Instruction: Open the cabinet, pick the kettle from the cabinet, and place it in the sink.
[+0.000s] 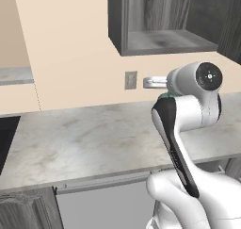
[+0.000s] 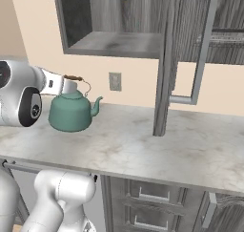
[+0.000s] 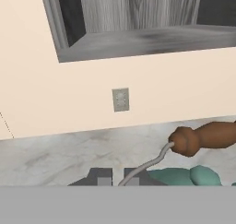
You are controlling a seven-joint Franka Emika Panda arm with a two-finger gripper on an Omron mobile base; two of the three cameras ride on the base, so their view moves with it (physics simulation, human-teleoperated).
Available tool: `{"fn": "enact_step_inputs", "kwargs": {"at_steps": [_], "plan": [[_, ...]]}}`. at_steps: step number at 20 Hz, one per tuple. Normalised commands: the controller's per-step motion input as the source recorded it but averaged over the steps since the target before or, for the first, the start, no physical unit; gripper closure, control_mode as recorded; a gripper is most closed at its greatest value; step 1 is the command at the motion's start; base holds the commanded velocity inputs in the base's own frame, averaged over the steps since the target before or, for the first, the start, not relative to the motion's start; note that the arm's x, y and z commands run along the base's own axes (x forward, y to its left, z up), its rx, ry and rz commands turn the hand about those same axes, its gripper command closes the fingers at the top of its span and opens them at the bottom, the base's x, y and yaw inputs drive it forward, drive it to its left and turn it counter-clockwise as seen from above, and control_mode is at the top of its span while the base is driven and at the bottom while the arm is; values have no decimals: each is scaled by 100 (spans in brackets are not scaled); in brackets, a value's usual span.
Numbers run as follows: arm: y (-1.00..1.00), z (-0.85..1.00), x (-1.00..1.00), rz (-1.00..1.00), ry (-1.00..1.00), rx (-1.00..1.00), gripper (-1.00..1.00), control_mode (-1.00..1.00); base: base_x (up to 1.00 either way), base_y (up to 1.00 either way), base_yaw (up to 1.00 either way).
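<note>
The teal-green kettle point(image 2: 71, 112) is low over the marble counter point(image 2: 143, 145), below the open cabinet point(image 2: 114, 40); I cannot tell whether it touches the counter. My gripper point(image 2: 63, 81) is shut on the kettle's thin arched handle point(image 3: 152, 163), beside its brown grip point(image 3: 207, 136). In the hand view my gripper point(image 3: 117, 178) has the wire passing between its fingertips, with the kettle lid point(image 3: 184, 176) just beyond. From the left base view the arm hides most of the kettle point(image 1: 165, 95). The cabinet door point(image 2: 188, 49) is swung wide open. The sink's black edge point(image 1: 5, 141) shows at far left.
A wall outlet point(image 2: 115, 81) sits on the beige wall under the cabinet shelf point(image 1: 160, 42). The open door with its long bar handle point(image 2: 202, 49) juts out over the counter on the right. Grey floor cabinets point(image 2: 152, 202) run below the counter.
</note>
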Motion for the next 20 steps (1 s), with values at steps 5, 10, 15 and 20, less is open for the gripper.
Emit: {"fn": "enact_step_inputs", "kwargs": {"at_steps": [5, 10, 15, 20], "plan": [[0, 0, 0, 0, 0, 0, 100, 100, -3, 0, 0], [0, 0, 0, 0, 0, 0, 100, 100, -36, 0, 0], [0, 0, 0, 0, 0, 0, 100, 100, -53, 0, 0], [0, 0, 0, 0, 0, 0, 100, 100, -41, 3, 0]]}}
